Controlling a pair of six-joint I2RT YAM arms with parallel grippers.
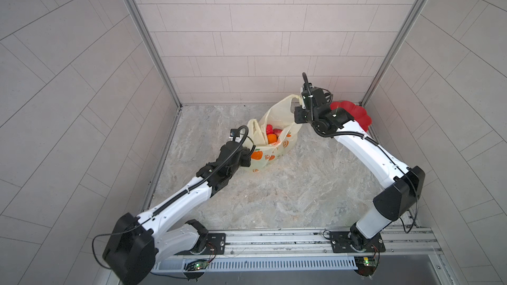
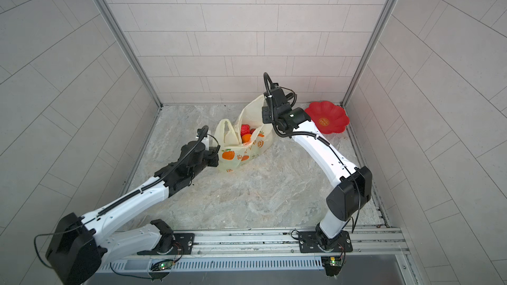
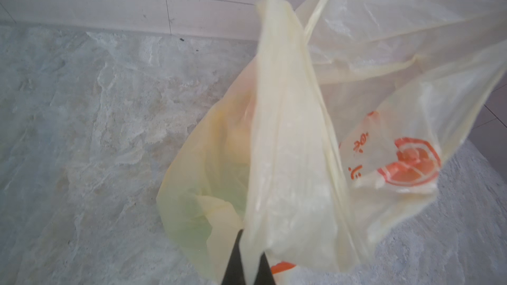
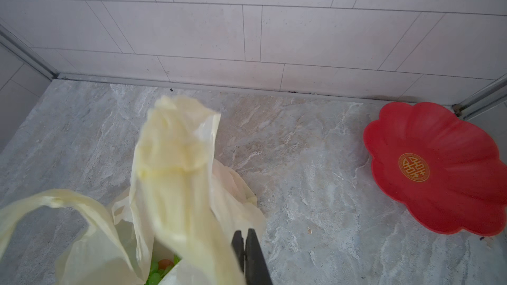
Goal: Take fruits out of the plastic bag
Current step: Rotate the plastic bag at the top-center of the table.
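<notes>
Two grippers hold one fruit bag by its handles.
The thin pale-yellow plastic bag point(image 1: 274, 116) stands near the back edge of the grey stone-look worktop point(image 1: 274, 193), with small shiny toy fruits point(image 1: 271, 134) inside. Only the right wrist view shows green grapes point(image 4: 153, 276). The left gripper point(image 3: 251, 245) and right gripper point(image 4: 244, 232) each pinch a handle tight. A red flower-shaped plate point(image 2: 326, 117) sits in the back right corner, with pale tiled walls point(image 1: 260, 37) around.

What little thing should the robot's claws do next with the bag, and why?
Probably pull the plastic bag gently wider open. The left gripper and right gripper each seem shut on its thin film, and the fruits sit low inside the narrow mouth.
</notes>
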